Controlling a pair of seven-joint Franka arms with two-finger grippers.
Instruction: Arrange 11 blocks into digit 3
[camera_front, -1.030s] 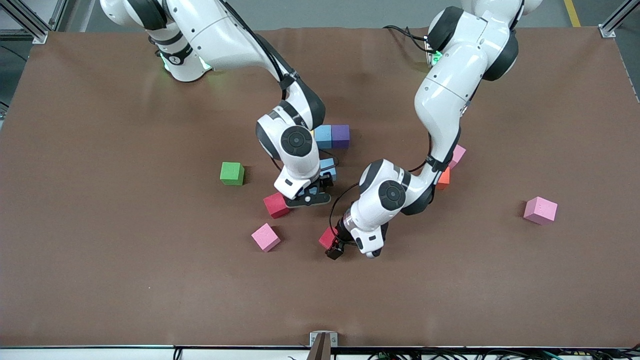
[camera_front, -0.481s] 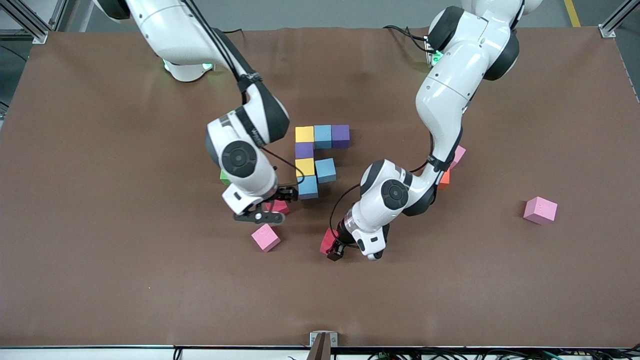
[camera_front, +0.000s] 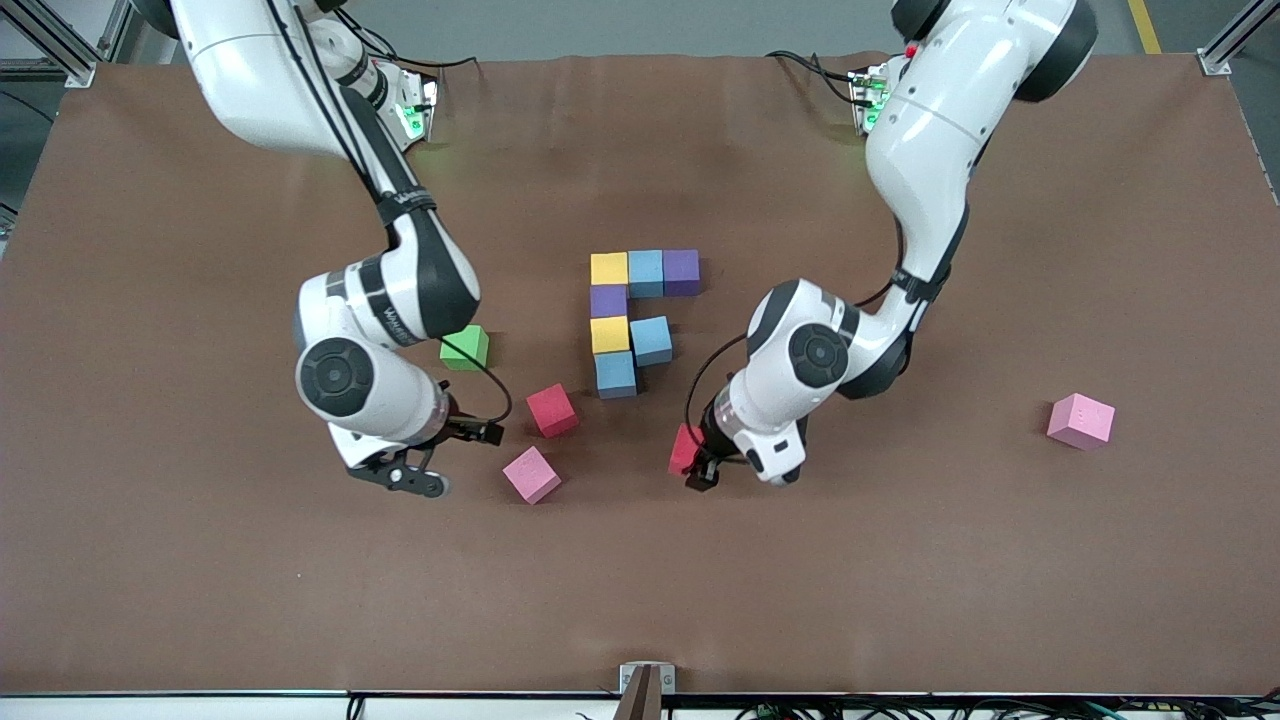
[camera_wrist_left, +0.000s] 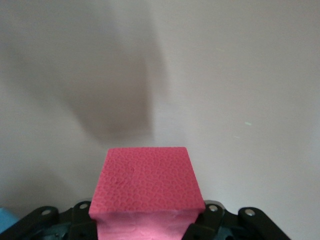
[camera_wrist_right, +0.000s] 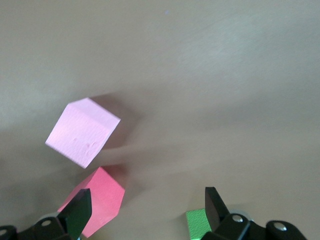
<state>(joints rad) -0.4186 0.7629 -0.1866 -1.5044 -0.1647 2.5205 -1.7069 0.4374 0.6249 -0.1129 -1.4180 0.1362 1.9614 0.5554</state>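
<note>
Seven blocks touch in a partial digit 3 at mid-table: a yellow (camera_front: 609, 268), blue (camera_front: 646, 272) and purple (camera_front: 681, 271) bar, then purple (camera_front: 608, 300), yellow (camera_front: 610, 334), blue (camera_front: 651, 340) and blue (camera_front: 616, 374). My left gripper (camera_front: 697, 462) is shut on a red block (camera_front: 686, 447) (camera_wrist_left: 147, 185), lifted just off the table. A loose red block (camera_front: 552, 410) (camera_wrist_right: 97, 200) and a pink block (camera_front: 531, 474) (camera_wrist_right: 82, 131) lie beside the figure. My right gripper (camera_front: 450, 458) (camera_wrist_right: 146, 205) hangs open and empty near them.
A green cube (camera_front: 465, 347) (camera_wrist_right: 200, 222) sits beside the right arm's wrist. Another pink block (camera_front: 1080, 420) lies alone toward the left arm's end of the table. The left arm's wrist hangs low over the table beside the figure.
The right arm drew away from the figure toward its own end, uncovering the blocks. The left gripper shut on the red block and lifted it.
</note>
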